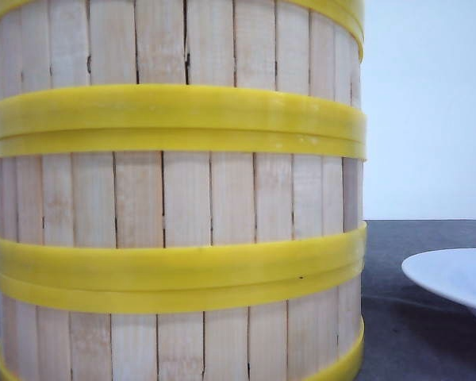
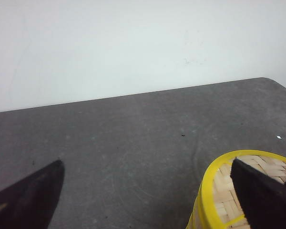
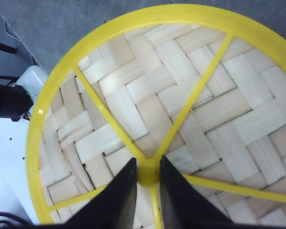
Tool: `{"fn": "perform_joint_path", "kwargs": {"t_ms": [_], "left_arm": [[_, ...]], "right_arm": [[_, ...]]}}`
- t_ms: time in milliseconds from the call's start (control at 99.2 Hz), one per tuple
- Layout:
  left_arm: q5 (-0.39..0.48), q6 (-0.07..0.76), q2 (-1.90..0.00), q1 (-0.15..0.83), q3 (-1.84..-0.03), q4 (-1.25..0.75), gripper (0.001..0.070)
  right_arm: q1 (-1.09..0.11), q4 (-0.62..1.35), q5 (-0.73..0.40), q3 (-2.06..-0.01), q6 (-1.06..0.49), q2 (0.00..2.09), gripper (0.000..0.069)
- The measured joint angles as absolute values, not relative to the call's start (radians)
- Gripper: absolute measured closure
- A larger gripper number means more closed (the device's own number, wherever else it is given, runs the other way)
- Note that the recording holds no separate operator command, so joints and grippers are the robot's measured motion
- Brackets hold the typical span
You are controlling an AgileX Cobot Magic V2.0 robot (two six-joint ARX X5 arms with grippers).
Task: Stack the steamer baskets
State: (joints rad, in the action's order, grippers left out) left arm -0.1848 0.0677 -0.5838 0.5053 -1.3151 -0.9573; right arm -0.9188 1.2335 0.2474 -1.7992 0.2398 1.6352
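A stack of steamer baskets [image 1: 178, 198] fills the front view, three tiers of pale slats split by yellow bands; neither gripper shows there. In the right wrist view I look down on a steamer basket's woven lid with yellow spokes. My right gripper [image 3: 148, 162] is shut on its yellow centre hub [image 3: 148, 172], one finger on each side. My left gripper [image 2: 148, 164] is open wide over bare table. One of its fingers [image 2: 257, 191] hangs over the rim of a basket [image 2: 214, 191] at the frame's corner.
A white shallow plate [image 1: 452, 278] lies on the dark grey table [image 1: 412, 333] to the right of the stack. A white wall rises behind the table's far edge. Robot base parts and cables [image 3: 9, 102] sit beside the basket in the right wrist view.
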Motion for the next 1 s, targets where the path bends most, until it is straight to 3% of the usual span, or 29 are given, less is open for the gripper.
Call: {"fn": "perform_joint_path", "kwargs": {"t_ms": [383,434,534,585,766,837,908,958,998], "left_arm": [[-0.185,0.068,-0.584,0.505,-1.315,-0.960,0.0017],[-0.185,0.068,-0.584,0.505,-1.315,-0.960,0.0017],[-0.185,0.068,-0.584,0.505,-1.315,-0.961,0.0017],[-0.185,0.068,-0.584,0.505,-1.315,-0.961,0.0017],[-0.184,0.068,-0.584,0.505,-1.315,-0.961,0.0017],[-0.185,0.068,-0.584,0.505,-1.315,-0.961,0.0017],[-0.186,0.067,-0.584,0.505,-1.315,-0.961,0.0033],[-0.188,0.067,-0.584,0.505,-1.309,-0.955,0.0120],[-0.205,0.067,-0.583,0.505,-1.299,-0.950,0.0254]], "right_arm": [[-0.944,1.233,0.182,-1.800,0.236,1.636,0.0629],[-0.947,1.233,0.177,-1.800,0.236,1.636,0.0570],[-0.953,1.230,0.181,-1.800,0.236,1.639,0.0364],[-0.955,1.226,0.181,-1.800,0.236,1.640,0.0294],[-0.946,1.222,0.181,-1.897,0.211,1.650,0.0233],[-0.942,1.219,0.165,-1.985,0.172,1.651,0.0265],[-0.945,1.199,0.079,-2.070,0.101,1.634,0.0467],[-0.958,1.169,-0.025,-2.083,0.048,1.597,0.0577],[-0.973,1.157,-0.118,-2.080,0.017,1.557,0.0622]]}}
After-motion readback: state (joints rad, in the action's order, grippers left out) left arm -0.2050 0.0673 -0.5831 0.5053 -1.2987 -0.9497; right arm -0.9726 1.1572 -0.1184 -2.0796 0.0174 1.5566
